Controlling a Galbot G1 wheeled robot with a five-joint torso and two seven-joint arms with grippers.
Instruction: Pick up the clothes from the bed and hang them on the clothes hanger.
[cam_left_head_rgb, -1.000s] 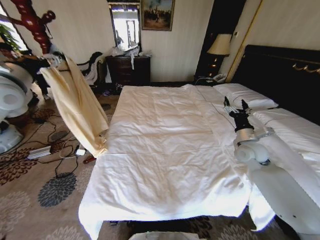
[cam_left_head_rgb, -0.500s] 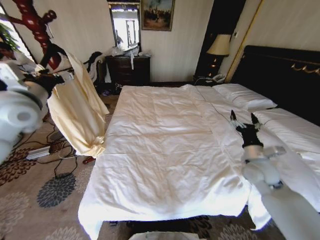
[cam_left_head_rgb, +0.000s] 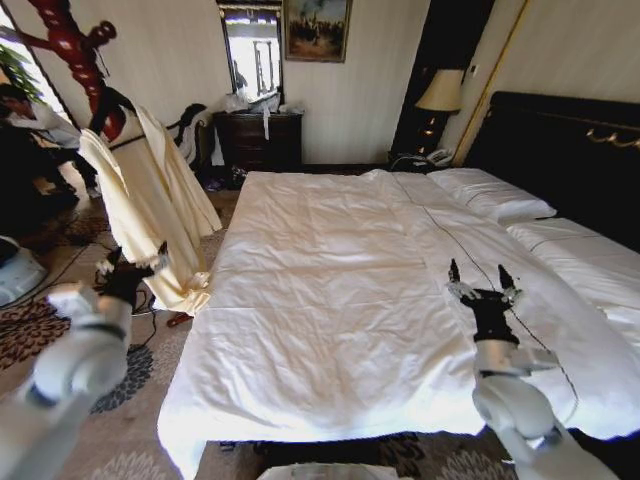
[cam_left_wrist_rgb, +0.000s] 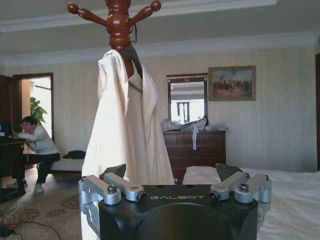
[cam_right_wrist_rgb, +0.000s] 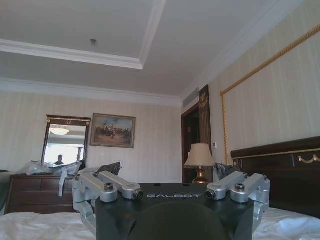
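The clothes (cam_left_head_rgb: 150, 200) hang off the wooden coat stand (cam_left_head_rgb: 75, 50); left end effector (cam_left_head_rgb: 133, 264) and right end effector (cam_left_head_rgb: 481, 281) both spread wide, gripping nothing.

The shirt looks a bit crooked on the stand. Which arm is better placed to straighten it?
Left. The left gripper is open beside the shirt; the right gripper is over the bed.

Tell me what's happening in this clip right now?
The clothes hang on a black clothes hanger from the red wooden coat stand beside the bed. The left gripper is open, low in front of the garment and not touching it. The right gripper is open above the duvet, holding nothing.
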